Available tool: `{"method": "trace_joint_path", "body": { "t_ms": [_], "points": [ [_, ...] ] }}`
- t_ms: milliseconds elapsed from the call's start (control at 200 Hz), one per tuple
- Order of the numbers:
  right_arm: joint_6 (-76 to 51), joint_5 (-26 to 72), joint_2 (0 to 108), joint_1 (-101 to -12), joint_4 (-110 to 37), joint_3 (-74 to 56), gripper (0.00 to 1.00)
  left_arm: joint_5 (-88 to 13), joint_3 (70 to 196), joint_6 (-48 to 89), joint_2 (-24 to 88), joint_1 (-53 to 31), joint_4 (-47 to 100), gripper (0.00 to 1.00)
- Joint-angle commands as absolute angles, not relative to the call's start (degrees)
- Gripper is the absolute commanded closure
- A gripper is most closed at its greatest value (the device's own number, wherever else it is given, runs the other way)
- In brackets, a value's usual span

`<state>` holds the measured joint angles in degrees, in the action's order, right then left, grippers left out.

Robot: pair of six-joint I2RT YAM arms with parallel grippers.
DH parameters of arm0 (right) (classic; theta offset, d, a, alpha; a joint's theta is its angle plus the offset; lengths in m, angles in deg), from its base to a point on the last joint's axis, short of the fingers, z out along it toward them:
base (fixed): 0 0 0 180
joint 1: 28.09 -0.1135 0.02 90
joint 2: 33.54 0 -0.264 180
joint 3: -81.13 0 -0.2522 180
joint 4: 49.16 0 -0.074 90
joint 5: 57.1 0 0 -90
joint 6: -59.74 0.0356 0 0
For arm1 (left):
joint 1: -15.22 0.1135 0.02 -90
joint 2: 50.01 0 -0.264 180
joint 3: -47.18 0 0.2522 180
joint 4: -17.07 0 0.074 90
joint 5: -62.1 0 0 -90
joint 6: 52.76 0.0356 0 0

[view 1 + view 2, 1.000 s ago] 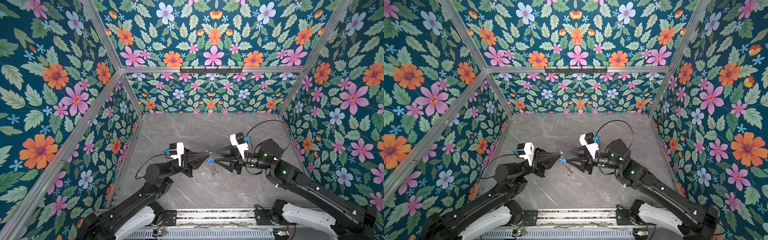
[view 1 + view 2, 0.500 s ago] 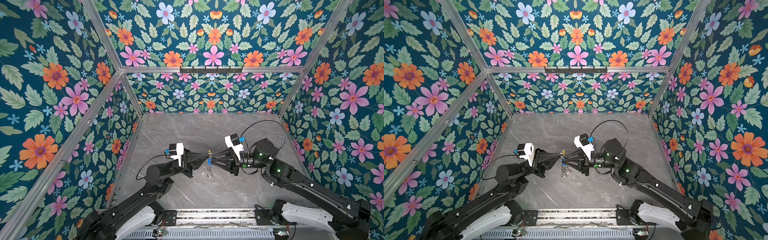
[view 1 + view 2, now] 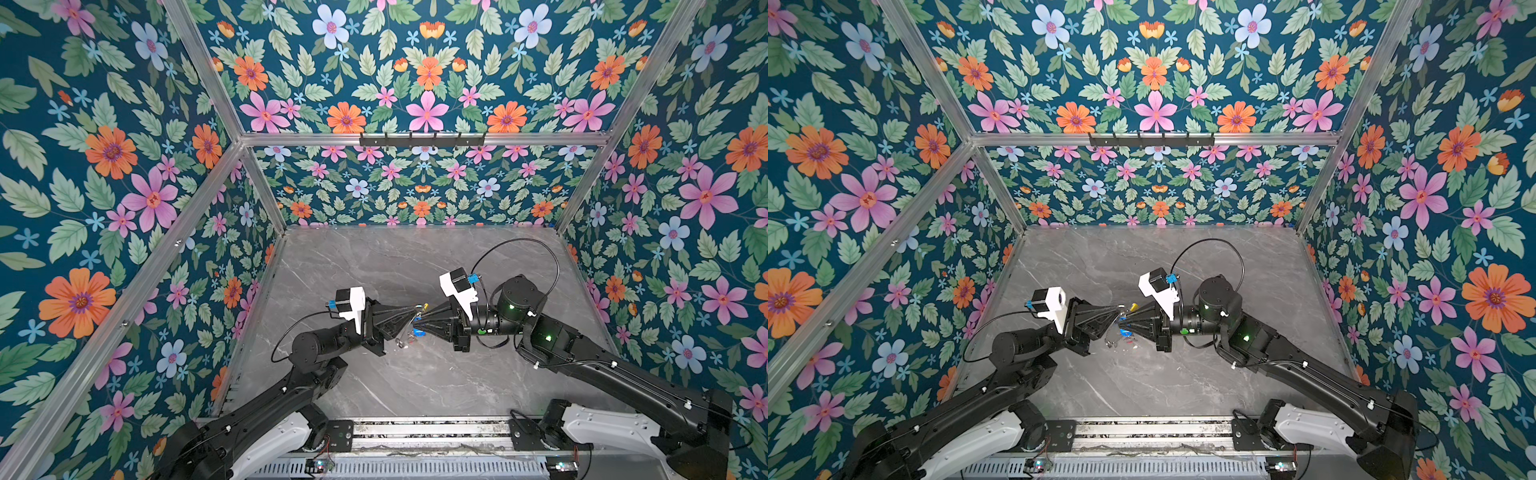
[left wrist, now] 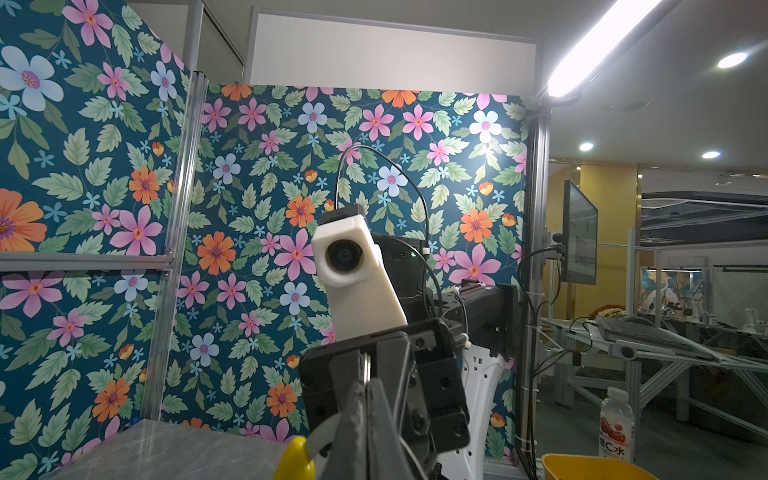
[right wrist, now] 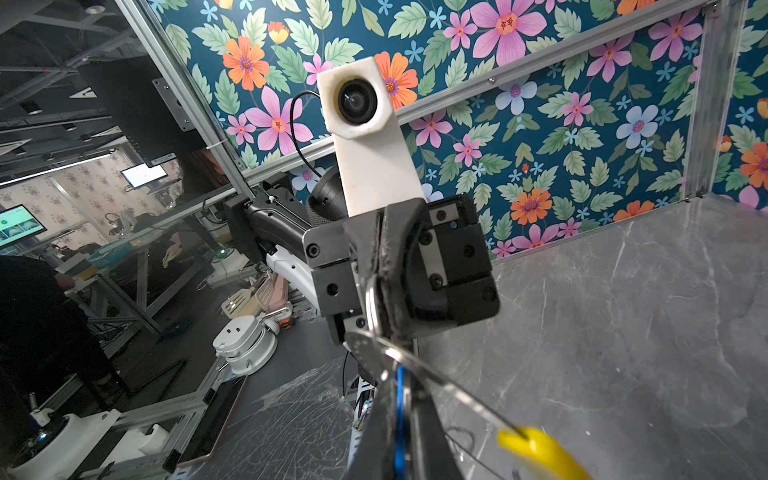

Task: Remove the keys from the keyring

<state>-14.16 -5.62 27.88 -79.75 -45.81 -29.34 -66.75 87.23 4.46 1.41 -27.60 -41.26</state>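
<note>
Keyring (image 5: 457,397) held in air over middle of counter (image 3: 374,270), between two claws meeting tip to tip. Left claw (image 3: 414,309) clenched on keyring rim; yellow arc (image 5: 536,451) sticks out just beside. Right claw (image 3: 420,322) clenched on blue-tagged key (image 5: 400,411), tag pinched between its fingers. Red-tagged key (image 3: 1129,341) dangles below, tiny, details unclear.

Both top views hang high over the near end and look steeply down, so they share pretty much the whole grey table (image 3: 374,257). The wrist cams are right up close and face each other. The left one stares at the right wrist camera (image 4: 345,255) and the right one at the left wrist camera (image 5: 357,102), each catching a bit of table.
</note>
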Motion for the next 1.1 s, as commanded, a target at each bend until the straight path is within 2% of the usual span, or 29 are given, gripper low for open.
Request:
{"method": "trace_joint_path", "body": {
  "t_ms": [0,130,355,715,1095],
  "points": [
    [-14.6,-4.5,27.1,-79.8,-46.3,-29.3,0.93,-66.6,87.5,4.6,1.0,-27.6,-43.8,1.0],
    [-15.0,-3.7,26.2,-79.8,-43.9,-29.2,1.0,-67.3,87.7,4.6,0.9,-27.6,-43.0,1.0],
    [-15.7,-2.3,24.9,-79.9,-36.7,-27.5,1.0,-69.2,88.3,4.7,0.7,-27.6,-41.2,1.0],
    [-24.8,-1.7,23.7,-79.9,-18.5,-19.3,1.0,-73.4,88.1,3.5,0.8,-27.6,-40.7,1.0],
    [-29.2,-1.6,25.7,-78.8,-13.7,-14.3,1.0,-76.9,87.6,-1.5,2.4,-27.6,-46.5,1.0]
  ]
}}
